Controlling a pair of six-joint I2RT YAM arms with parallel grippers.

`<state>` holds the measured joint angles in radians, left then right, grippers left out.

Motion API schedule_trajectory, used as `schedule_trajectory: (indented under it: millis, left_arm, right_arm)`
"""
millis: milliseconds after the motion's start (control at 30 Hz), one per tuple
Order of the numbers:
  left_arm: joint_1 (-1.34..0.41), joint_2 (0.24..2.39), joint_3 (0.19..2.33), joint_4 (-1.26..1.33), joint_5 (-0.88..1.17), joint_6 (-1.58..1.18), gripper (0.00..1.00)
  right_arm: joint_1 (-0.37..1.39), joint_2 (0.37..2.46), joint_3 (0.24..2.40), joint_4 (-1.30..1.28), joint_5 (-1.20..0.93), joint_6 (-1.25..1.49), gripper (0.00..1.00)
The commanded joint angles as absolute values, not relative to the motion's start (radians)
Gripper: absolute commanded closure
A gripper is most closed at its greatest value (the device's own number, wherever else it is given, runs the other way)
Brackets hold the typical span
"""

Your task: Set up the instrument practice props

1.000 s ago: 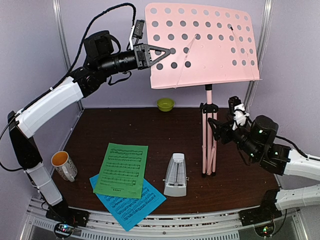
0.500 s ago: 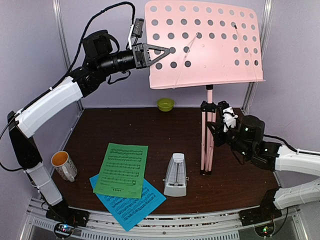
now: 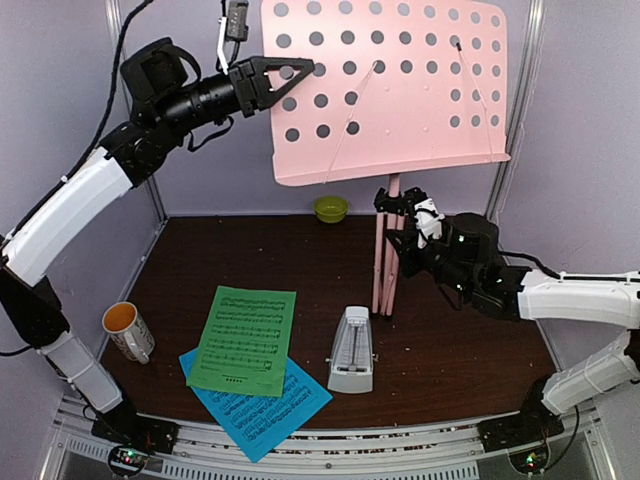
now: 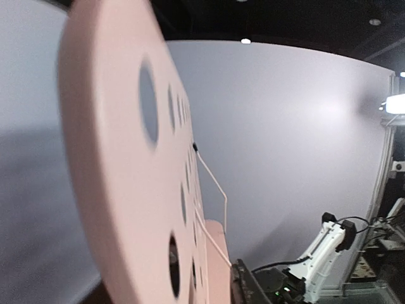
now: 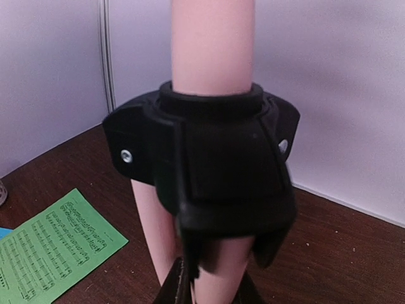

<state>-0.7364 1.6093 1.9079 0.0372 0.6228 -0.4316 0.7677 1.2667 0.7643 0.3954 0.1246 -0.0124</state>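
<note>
**Music stand, pink** (image 3: pixel 385 265). The tripod legs are drawn together. The feet are at the bench (image 3: pixel 470 350), behind and just right of the metronome, and the pole stands close to upright with a slight lean. The perforated desk (image 3: pixel 400 110) is carried at the top, high above the bench. In the left wrist view it is seen edge-on and very near (image 4: pixel 114 158).

**Right tool** (image 3: pixel 405 228). It is closed round the stand's pole at the black collar (image 5: pixel 215 164), which fills the right wrist view.

**Left tool** (image 3: pixel 300 75). It is raised to the left edge of the desk, with its tips over the outer holes. Whether the edge is pinched or the jaws stand slightly apart cannot be told.

**Green sheet** (image 3: pixel 245 340). It is laid flat at the near left of the bench, overlapping the blue sheet. A corner of it is also seen in the right wrist view (image 5: pixel 54 250).

**Blue sheet** (image 3: pixel 265 410). It is partly covered by the green sheet, and its corners show at the near edge of the bench.

**Metronome** (image 3: pixel 351 350). It is upright, just beside the sheets on their right.

**Mug** (image 3: pixel 127 331). It is placed left of the sheets.

**Bowl, lime-green** (image 3: pixel 331 208). It is set at the far edge of the bench.
</note>
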Motion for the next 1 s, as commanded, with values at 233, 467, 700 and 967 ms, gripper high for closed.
schedule_trajectory:
  millis: [233, 467, 700, 967]
  left_arm:
    - [-0.695, 1.389, 1.803, 0.081, 0.452, -0.302, 0.33]
    - [-0.659, 1.324, 1.695, 0.054, 0.419, -0.294, 0.23]
    - [-0.630, 1.128, 1.408, 0.201, 0.367, -0.247, 0.16]
    - [-0.601, 0.993, 0.918, 0.324, 0.193, -0.191, 0.21]
  right_arm:
    - [0.771, 1.359, 0.813, 0.760, 0.084, -0.013, 1.00]
    - [0.767, 1.368, 0.819, 0.766, 0.133, 0.001, 1.00]
    - [0.766, 1.367, 0.816, 0.774, 0.138, 0.016, 1.00]
    - [0.764, 1.359, 0.816, 0.765, 0.139, 0.018, 1.00]
